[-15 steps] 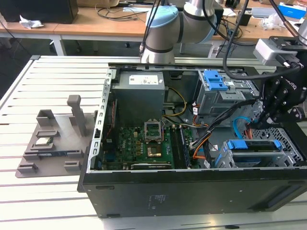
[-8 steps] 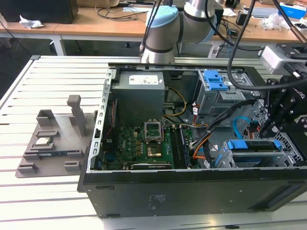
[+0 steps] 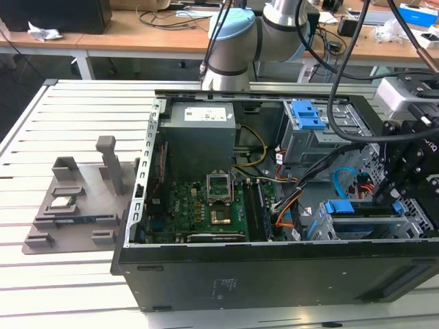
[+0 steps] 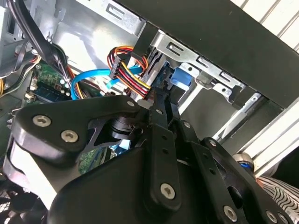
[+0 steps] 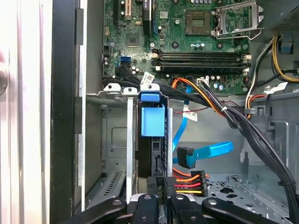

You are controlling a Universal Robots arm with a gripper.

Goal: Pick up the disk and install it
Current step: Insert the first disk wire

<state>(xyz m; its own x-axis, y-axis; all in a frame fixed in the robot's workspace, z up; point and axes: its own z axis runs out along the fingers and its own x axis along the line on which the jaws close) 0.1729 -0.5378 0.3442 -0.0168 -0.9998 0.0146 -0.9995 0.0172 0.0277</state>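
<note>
The disk [image 5: 152, 122] stands on edge, so in the first wrist view it shows a narrow dark side with a bright blue plastic carrier tab at its end and a blue frame strip running along it. It sits in a slot of the grey metal drive cage [image 5: 114, 95], between the cage's upright plates. The label face does not show.

The black hand [image 5: 161, 186] is lined up with the exposed edge of the disk in both wrist views, its tip right at that edge. I cannot tell whether it is clamped on the disk, merely pressed against it, or slightly apart, because the contact itself is hidden by the hand's own linkage.

Just beside the hand lies a plug with red, yellow and orange wires [image 5: 189, 179], and close past it a flat blue cable [image 5: 205, 151] with an angled connector.

In the exterior view the hand and the disk are at the lower right of the frame, inside the open black computer case [image 3: 274, 277]. The green motherboard [image 3: 206, 209] lies at the centre of the case. The case rests on a slatted pale surface [image 3: 62, 295], and at the left of the frame a grey fixture [image 3: 72, 205] carries a small square chip.
</note>
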